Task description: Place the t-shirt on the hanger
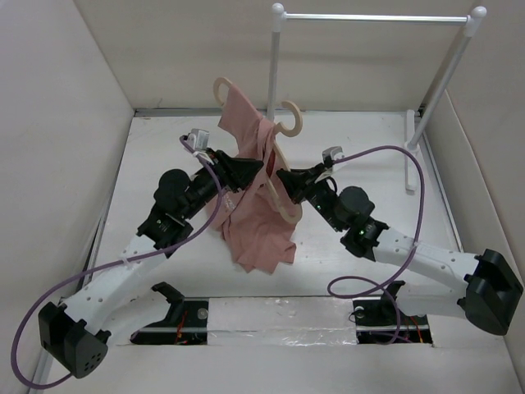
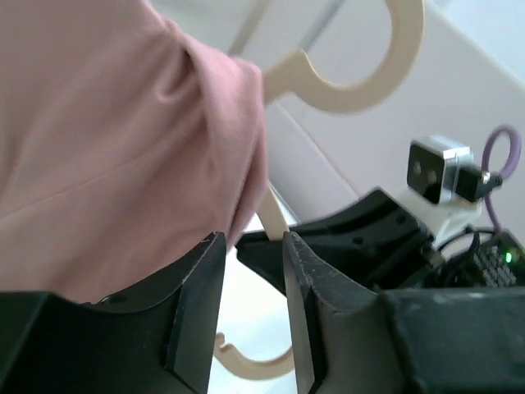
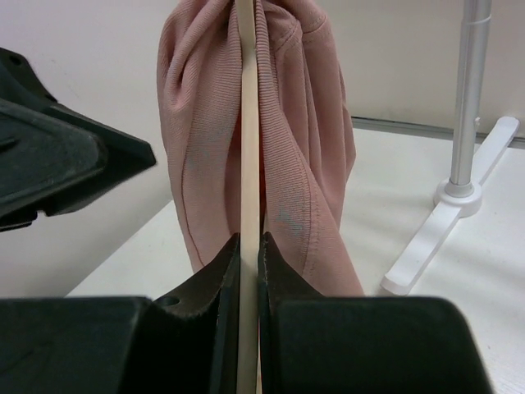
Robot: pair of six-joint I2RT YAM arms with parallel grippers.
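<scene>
A pink t-shirt [image 1: 258, 230] hangs bunched over the beige hanger [image 1: 293, 123], which is held up above the table; the hook and one shoulder tip stick out of the cloth. My right gripper [image 1: 285, 179] is shut on the hanger's thin edge [image 3: 246, 123], with shirt folds [image 3: 303, 139] on both sides of it [image 3: 248, 242]. My left gripper [image 1: 250, 174] is open at the shirt's left side. In the left wrist view its jaws [image 2: 254, 238] stand apart, the shirt [image 2: 107, 139] lies against the left finger, and the hanger [image 2: 369, 90] passes the right fingertip.
A white tubular rail stand [image 1: 373, 16] rises at the back right, its foot [image 3: 443, 213] on the white table. Grey walls close in left, right and behind. The right arm's wrist and camera [image 2: 439, 172] sit close opposite my left gripper.
</scene>
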